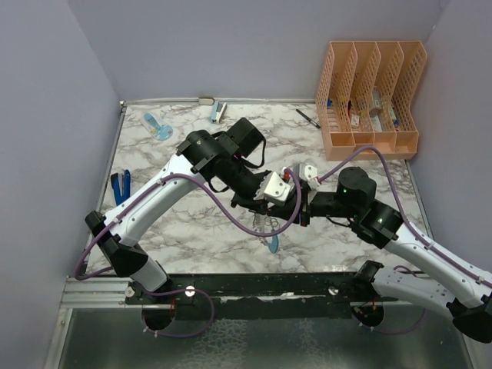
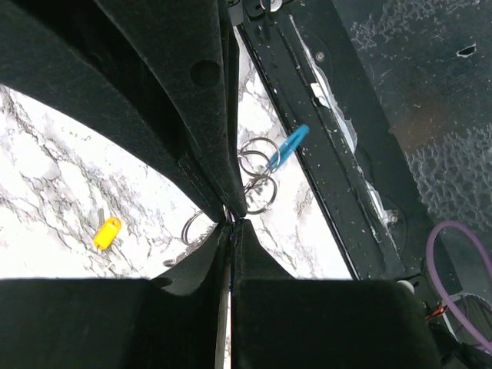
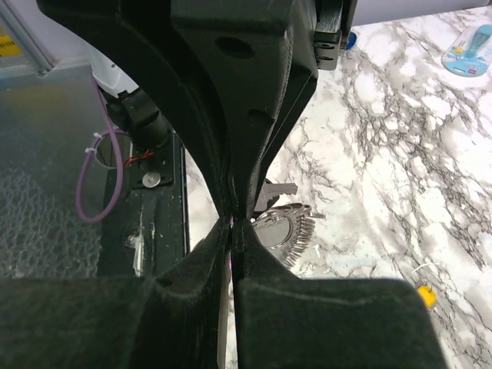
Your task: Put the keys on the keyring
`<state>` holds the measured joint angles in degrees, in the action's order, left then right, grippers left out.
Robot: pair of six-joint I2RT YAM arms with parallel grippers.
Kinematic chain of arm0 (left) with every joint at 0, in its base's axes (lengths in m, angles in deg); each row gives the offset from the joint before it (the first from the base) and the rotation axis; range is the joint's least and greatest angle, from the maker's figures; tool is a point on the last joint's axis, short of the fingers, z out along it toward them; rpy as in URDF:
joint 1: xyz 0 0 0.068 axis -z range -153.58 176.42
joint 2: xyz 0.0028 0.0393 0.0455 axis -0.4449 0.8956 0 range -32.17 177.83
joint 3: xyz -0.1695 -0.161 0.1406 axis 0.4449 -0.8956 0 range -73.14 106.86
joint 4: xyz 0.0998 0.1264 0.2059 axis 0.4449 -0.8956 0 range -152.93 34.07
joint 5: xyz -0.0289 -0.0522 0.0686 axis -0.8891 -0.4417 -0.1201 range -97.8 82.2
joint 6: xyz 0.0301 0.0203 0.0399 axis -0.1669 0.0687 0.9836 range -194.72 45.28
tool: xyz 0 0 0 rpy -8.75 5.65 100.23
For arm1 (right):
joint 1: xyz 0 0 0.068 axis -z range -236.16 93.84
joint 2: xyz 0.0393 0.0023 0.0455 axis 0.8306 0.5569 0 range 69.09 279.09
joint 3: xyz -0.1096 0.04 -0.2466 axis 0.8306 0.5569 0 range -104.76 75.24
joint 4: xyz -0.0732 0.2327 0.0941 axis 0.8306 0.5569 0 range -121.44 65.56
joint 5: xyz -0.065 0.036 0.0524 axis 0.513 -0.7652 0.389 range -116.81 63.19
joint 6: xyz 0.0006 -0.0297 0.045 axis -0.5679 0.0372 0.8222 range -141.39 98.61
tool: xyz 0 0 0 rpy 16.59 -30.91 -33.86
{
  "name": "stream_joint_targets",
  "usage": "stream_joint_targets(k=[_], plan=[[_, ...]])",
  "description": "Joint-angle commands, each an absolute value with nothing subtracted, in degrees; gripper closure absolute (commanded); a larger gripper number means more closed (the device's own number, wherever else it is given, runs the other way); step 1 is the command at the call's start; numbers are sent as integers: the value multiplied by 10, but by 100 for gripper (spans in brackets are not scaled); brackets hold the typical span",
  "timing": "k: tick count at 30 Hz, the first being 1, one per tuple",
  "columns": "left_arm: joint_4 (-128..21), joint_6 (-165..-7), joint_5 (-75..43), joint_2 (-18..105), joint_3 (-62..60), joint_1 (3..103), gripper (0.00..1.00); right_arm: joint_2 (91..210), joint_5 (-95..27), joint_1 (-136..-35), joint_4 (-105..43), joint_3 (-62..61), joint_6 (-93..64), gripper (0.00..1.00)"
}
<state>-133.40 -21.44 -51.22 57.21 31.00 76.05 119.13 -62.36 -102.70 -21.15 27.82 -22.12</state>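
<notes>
No writing can be read anywhere. The items in the orange file rack (image 1: pixel 369 92) at the far right are too small to make out, and a yellow sticker at the left edge of the right wrist view is cut off.

The left tool (image 2: pixel 233 219) is clenched, its tips pinching a thin wire loop of the keyring (image 2: pixel 260 192). The keyring hangs in the air above the counter, its light-blue section (image 2: pixel 290 146) pointing at the counter's (image 1: pixel 192 231) black near rail. The right tool (image 3: pixel 233 223) is also clenched, its tips just beside the keyring's ribbed edge; whether it grips anything is hidden. The yellow key (image 2: pixel 107 233) lies loose on the marble, apart from the loops. From above, the arms cover most of this.
</notes>
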Motion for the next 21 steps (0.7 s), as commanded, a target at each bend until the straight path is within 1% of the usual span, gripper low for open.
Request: stream_joint_targets(k=[1,2,3,6,7,9,12,17,21], plan=[[-1329,-218,-499,566,325,764,100,1192,-630,-1030,-206,273,-222,98],[-1324,-220,-490,563,325,764,100,1190,-628,-1030,-203,273,-222,98],[-1320,-221,-483,559,323,764,96,1187,-625,-1030,-202,274,-222,99],[-1298,-223,-463,541,306,764,66,1174,-616,-1030,-206,277,-219,99],[-1289,-224,-457,534,293,764,61,1169,-612,-1030,-207,277,-217,99],[-1268,-228,-443,520,271,764,55,1162,-602,-1030,-211,279,-214,98],[-1234,-235,-431,505,241,765,52,1158,-598,-1030,-215,279,-208,99],[-1165,-268,-442,482,202,764,51,1154,-583,-1030,-234,284,-196,99],[-1137,-284,-463,480,189,764,52,1146,-577,-1030,-257,293,-186,99]])
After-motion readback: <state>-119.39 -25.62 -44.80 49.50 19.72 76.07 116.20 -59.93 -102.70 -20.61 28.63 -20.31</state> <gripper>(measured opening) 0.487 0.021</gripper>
